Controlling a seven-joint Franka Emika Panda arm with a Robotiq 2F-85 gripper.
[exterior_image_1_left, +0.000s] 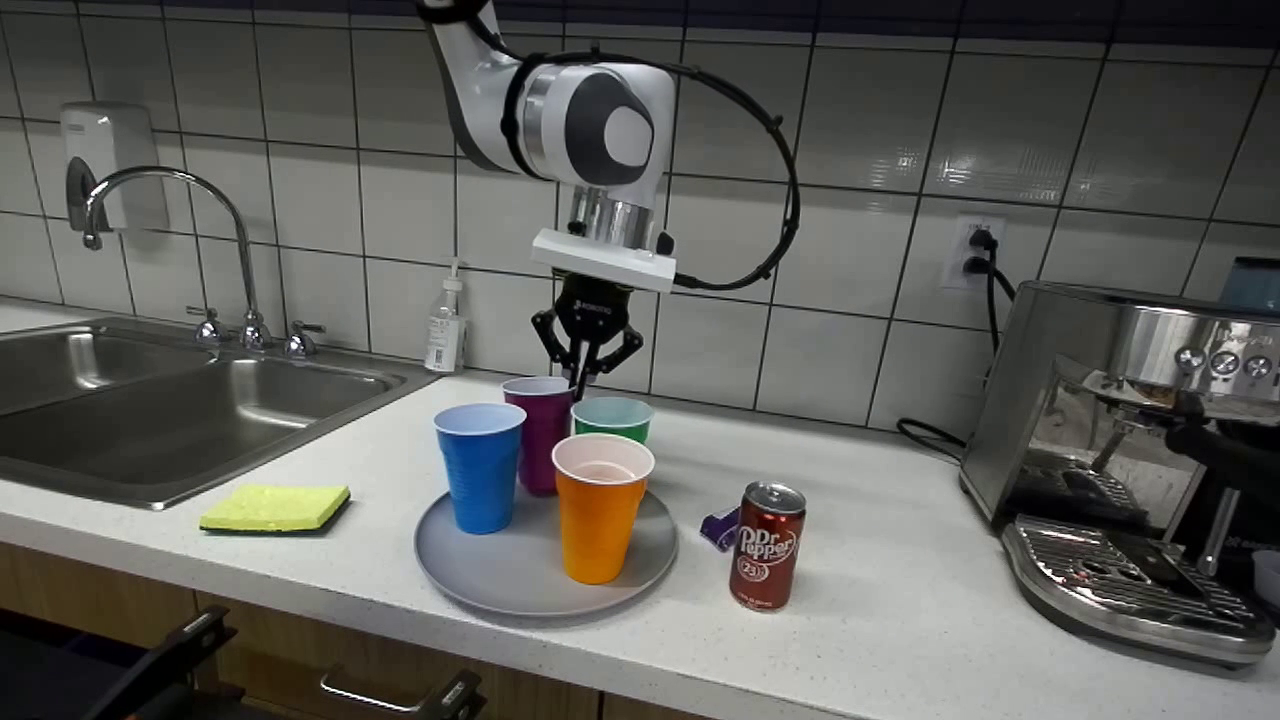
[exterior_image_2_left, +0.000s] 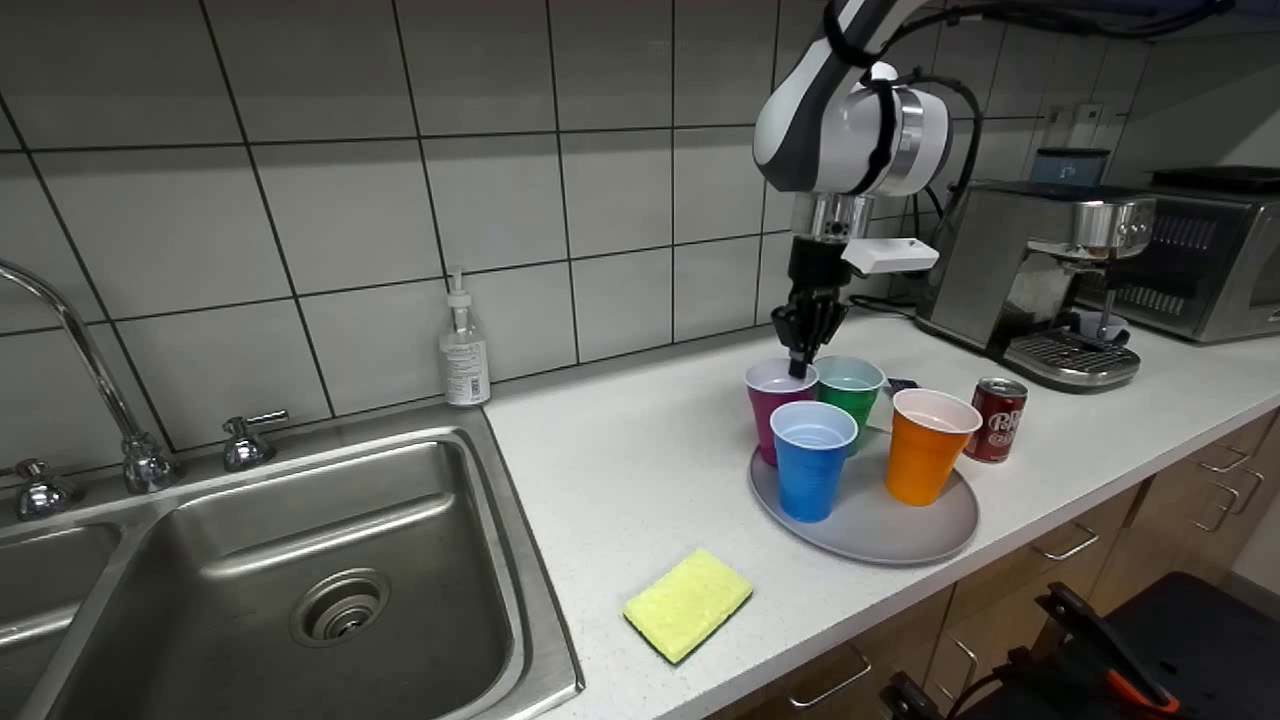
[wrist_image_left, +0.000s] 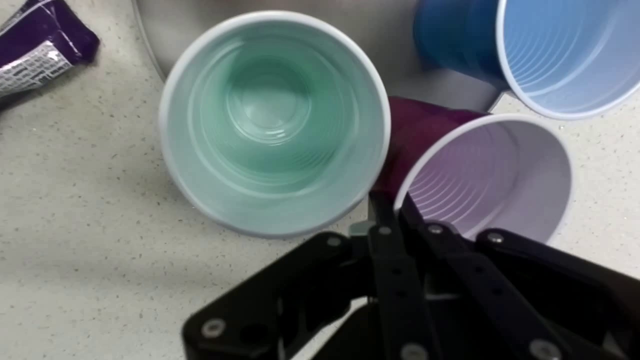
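Note:
My gripper (wrist_image_left: 393, 202) is shut on the near rim of a purple cup (wrist_image_left: 530, 172), one finger inside the cup and one outside. Both exterior views show the purple cup (exterior_image_1_left: 540, 440) upright at the back of a round grey plate (exterior_image_1_left: 500, 580). Close beside it stands a green cup (wrist_image_left: 272, 100), whose rim lies just left of the fingers in the wrist view. A blue cup (exterior_image_2_left: 808, 470) and an orange cup (exterior_image_2_left: 925, 455) stand further forward on the plate. The base of the green cup is hidden in an exterior view by the orange cup (exterior_image_1_left: 597, 520).
Right of the plate are a Dr Pepper can (exterior_image_1_left: 767, 545) and a purple wrapper (exterior_image_1_left: 720, 527). A yellow sponge (exterior_image_2_left: 688, 605) lies near the sink (exterior_image_2_left: 330, 560). The soap bottle (exterior_image_2_left: 465, 350) stands by the tiled wall, and a coffee machine (exterior_image_1_left: 1130, 460) is further right.

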